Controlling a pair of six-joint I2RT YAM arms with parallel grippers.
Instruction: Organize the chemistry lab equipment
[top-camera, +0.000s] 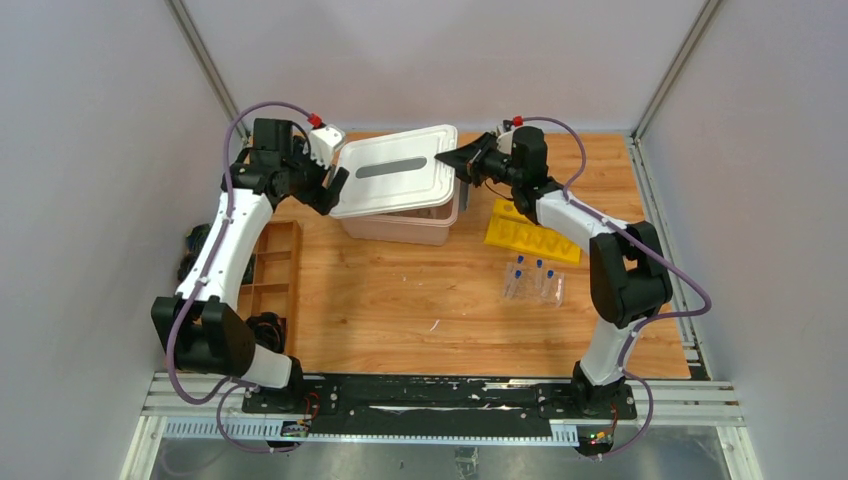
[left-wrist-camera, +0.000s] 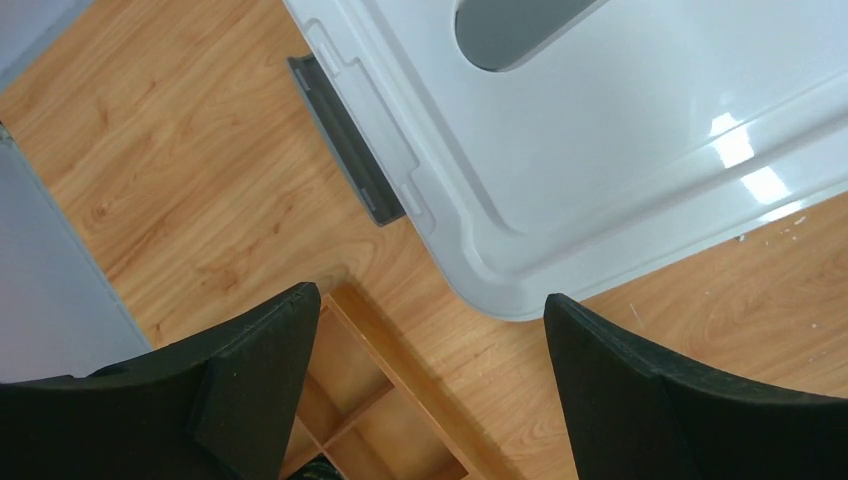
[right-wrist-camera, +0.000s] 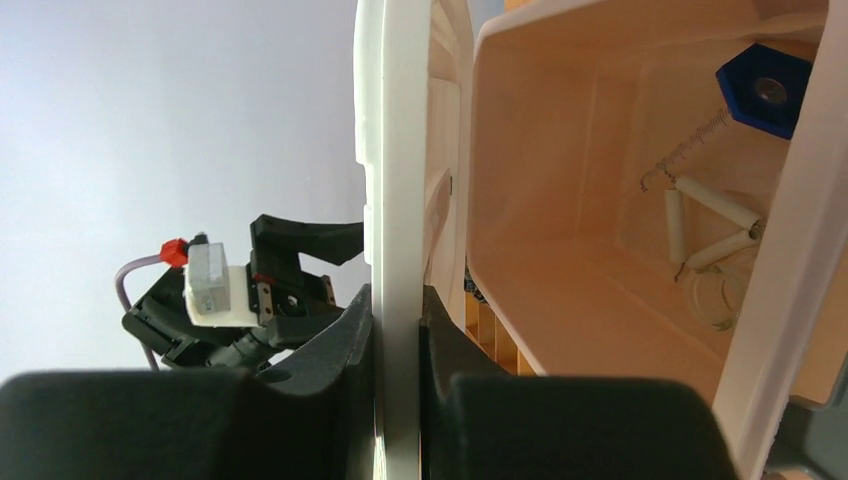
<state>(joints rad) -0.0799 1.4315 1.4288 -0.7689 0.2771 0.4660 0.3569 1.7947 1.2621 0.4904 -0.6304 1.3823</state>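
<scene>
Right wrist view: the right pincer (right-wrist-camera: 397, 310) is clamped on the thin edge of the white lid (right-wrist-camera: 395, 150), one finger on each face. The lid is seen edge-on and runs straight up the frame. Beyond it the pink bin (right-wrist-camera: 560, 300) shows its inside. A white triangle (right-wrist-camera: 700, 235) of short tubes strung on wire lies there, with a blue clip (right-wrist-camera: 765, 88) past it, partly cut off by a pale edge. A faint clear ring beside the triangle is too dim to name.

Left wrist view: the left pincer (left-wrist-camera: 430, 300) is spread wide with nothing between its fingers, just off the lid's rounded corner. A grey handle (left-wrist-camera: 345, 140) shows from under the lid. A wooden divided tray (left-wrist-camera: 390, 400) is mostly hidden by the fingers.

Top view: on the counter (top-camera: 400, 310), right of the bin, the yellow tube rack (top-camera: 532, 238) slants from far-left to near-right, its far end under the right arm (top-camera: 570, 215). Just nearer are clear blue-capped tubes (top-camera: 539, 266), caps at the far end. Whether they stand or lie is unclear.
</scene>
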